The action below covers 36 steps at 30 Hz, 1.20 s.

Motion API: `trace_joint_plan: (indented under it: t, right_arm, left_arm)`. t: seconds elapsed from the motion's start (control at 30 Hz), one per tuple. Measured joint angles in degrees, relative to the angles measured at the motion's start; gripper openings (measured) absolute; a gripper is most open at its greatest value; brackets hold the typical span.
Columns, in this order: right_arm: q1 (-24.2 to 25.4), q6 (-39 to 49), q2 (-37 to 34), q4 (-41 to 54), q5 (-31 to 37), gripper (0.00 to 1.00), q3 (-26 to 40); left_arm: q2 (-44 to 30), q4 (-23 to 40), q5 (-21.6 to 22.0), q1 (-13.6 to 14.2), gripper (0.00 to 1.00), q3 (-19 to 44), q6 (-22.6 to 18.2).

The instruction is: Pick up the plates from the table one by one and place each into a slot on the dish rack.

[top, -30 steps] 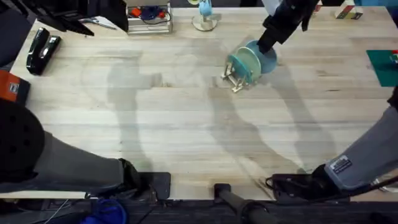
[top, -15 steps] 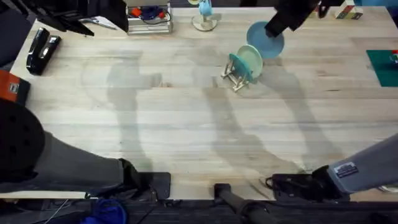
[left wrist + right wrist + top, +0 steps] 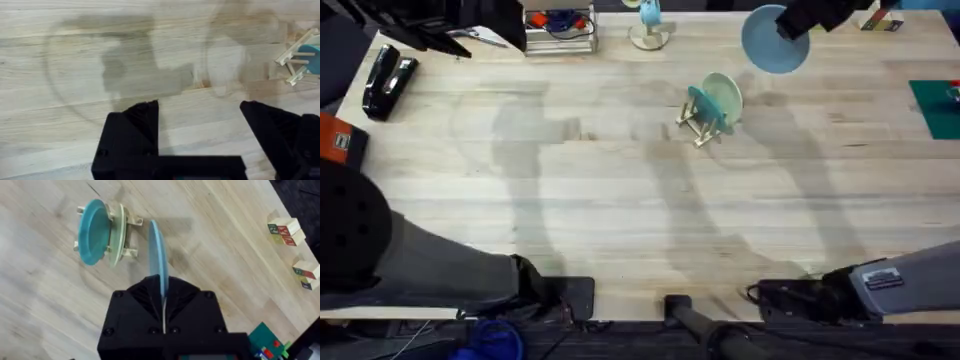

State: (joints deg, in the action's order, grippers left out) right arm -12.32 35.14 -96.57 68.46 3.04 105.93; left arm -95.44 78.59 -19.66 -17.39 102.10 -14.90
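My right gripper is shut on the rim of a light blue plate and holds it in the air beyond and to the right of the dish rack. The right wrist view shows that plate edge-on between the right gripper fingers. The small wooden rack stands on the table with a mint-green plate and a teal plate upright in its slots. My left gripper hangs open over bare planks, the rack far off to its side.
At the far edge stand a wooden box-frame with blue and red items and a round stand with a blue figure. A black stapler-like tool lies far left, a green mat far right, wooden blocks nearby.
The right gripper has carried the light blue plate up and away from the rack, toward the far right. The rack and its two plates have stayed put.
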Motion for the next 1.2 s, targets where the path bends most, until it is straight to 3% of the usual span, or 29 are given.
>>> trace_joint_plan:
  t: [0.4, 0.7, 0.87, 0.97, 1.2]
  right_arm:
    - [0.0, -1.0, 0.0, 0.8, 0.8, 0.032, 0.0]
    - [0.0, -9.6, 0.0, 0.0, 0.8, 0.032, 0.0]
    - [-0.6, -20.2, 0.0, -1.2, 0.8, 0.033, 0.0]
    - [-2.8, -20.6, 0.0, -1.1, 0.8, 0.033, 0.0]
    - [-3.0, -20.6, -0.3, -0.7, 0.9, 0.032, 0.0]
  left_arm:
    - [0.0, 0.0, 0.0, 0.0, 0.994, 0.0, 0.0]
    - [0.0, 0.0, 0.0, 0.0, 0.993, 0.0, 0.0]
    - [0.0, 0.0, 0.0, 0.0, 0.994, 0.0, 0.0]
    - [0.0, 0.0, 0.0, 0.0, 0.994, 0.0, 0.0]
    - [0.0, 0.0, 0.0, 0.0, 0.995, 0.0, 0.0]
